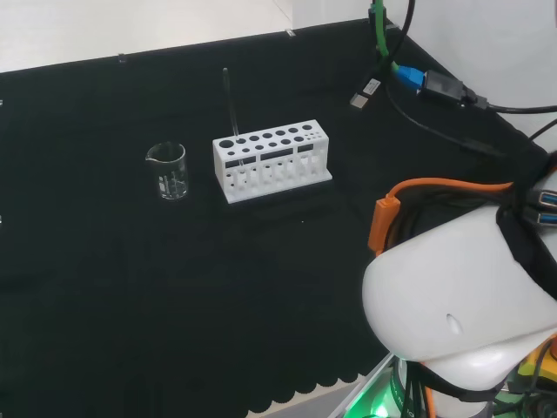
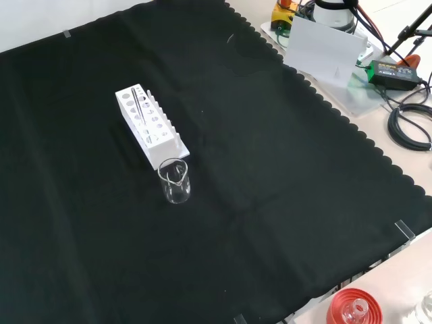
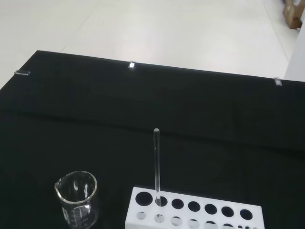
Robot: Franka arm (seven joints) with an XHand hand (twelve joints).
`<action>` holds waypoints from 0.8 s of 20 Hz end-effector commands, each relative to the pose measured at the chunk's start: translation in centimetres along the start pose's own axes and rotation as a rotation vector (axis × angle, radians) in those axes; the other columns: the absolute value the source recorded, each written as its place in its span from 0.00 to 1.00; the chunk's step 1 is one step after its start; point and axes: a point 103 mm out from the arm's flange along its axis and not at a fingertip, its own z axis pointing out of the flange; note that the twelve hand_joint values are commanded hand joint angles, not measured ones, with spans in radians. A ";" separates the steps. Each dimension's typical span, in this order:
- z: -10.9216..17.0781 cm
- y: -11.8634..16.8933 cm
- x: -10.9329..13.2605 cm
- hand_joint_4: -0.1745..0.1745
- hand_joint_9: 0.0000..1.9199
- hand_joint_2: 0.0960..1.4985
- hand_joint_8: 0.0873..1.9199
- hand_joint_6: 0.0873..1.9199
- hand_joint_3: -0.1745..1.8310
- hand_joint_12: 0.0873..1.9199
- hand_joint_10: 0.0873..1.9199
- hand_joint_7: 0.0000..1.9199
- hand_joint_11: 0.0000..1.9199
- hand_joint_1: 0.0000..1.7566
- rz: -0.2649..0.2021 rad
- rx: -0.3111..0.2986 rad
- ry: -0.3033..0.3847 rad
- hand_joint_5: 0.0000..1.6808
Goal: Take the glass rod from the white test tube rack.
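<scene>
A white test tube rack [image 1: 271, 159] with two rows of round holes stands on the black cloth [image 1: 130, 279]. A thin clear glass rod [image 1: 231, 109] stands nearly upright in a hole near the rack's left end in the head view. In the front view the rack [image 2: 150, 124] lies left of centre with the rod [image 2: 140, 108] leaning along it. In the wrist view the rod [image 3: 156, 164] rises from a back-row hole of the rack [image 3: 193, 214]. The rod stands free, with nothing touching it.
A small clear beaker [image 1: 167, 170] stands just left of the rack in the head view, and in front of it in the front view [image 2: 174, 180]. The arm's white links [image 1: 461, 287] and cables fill the head view's right. A red ribbed stand [image 2: 352, 309] sits off the cloth's front edge.
</scene>
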 end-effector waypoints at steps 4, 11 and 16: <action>6.6 8.4 0.9 0.36 0.26 0.75 0.42 0.00 0.00 0.74 0.44 0.18 0.16 0.32 -0.072 0.060 -0.016 0.21; 9.1 10.2 0.9 0.36 0.28 0.75 0.42 0.00 0.00 0.73 0.43 0.20 0.16 0.32 -0.110 0.092 -0.011 0.21; 11.2 10.9 1.2 0.36 0.29 0.76 0.42 0.00 0.00 0.73 0.43 0.20 0.17 0.32 -0.135 0.122 -0.018 0.21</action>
